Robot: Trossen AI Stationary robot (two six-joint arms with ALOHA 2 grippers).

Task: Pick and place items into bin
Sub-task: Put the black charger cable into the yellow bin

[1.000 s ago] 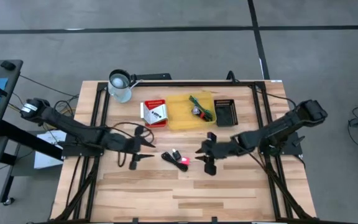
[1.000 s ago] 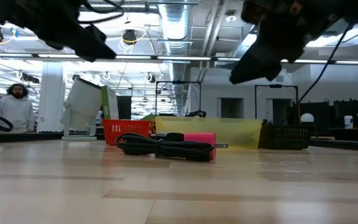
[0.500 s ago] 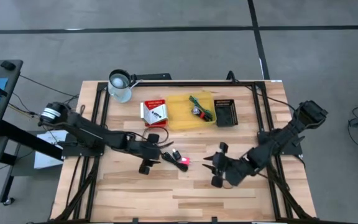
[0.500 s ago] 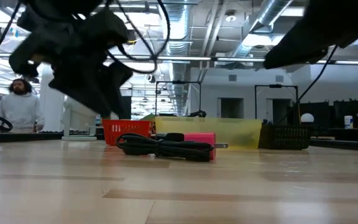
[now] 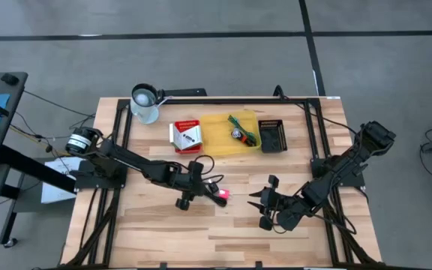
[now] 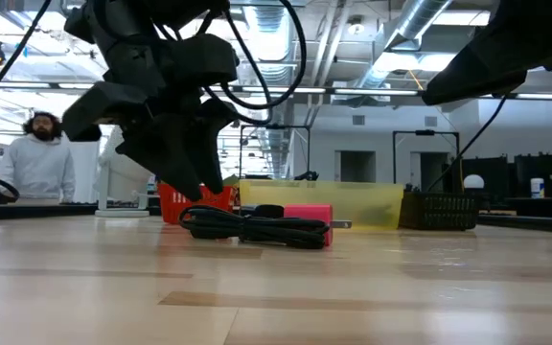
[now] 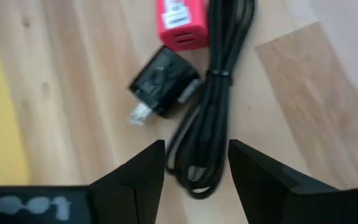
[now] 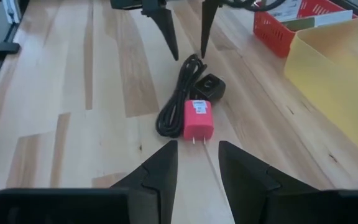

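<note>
left gripper (image 5: 182, 196) hangs with its jaws open just above a coiled black cord (image 7: 213, 106) near the middle of the desk (image 5: 163, 240), the two fingers (image 7: 135, 180) straddling the coil's near end without touching it. beside the cord lie a red-pink charger plug (image 8: 198, 119) and a small black adapter (image 7: 163, 82), all three close together and still out of any bin.

toward the desk's far edge sit a red basket (image 5: 186, 136), a yellow tray (image 5: 216, 142) already holding a green stick-like piece (image 5: 240, 124) and a small silvery piece (image 5: 236, 133), and a black basket (image 5: 271, 135). a tilted white container stands near the far left corner.

right gripper (image 5: 259, 208) waits nearer the desk's front right, jaws parted and empty, aimed at the same cluster. a person (image 6: 38, 158) stands in the room beyond.

the cord looks light and limp, likely to sag and trail if lifted by one strand; the banded middle of the bundle seems the surest hold. the plug looks rigid and smooth, best pinched across its flat sides.
</note>
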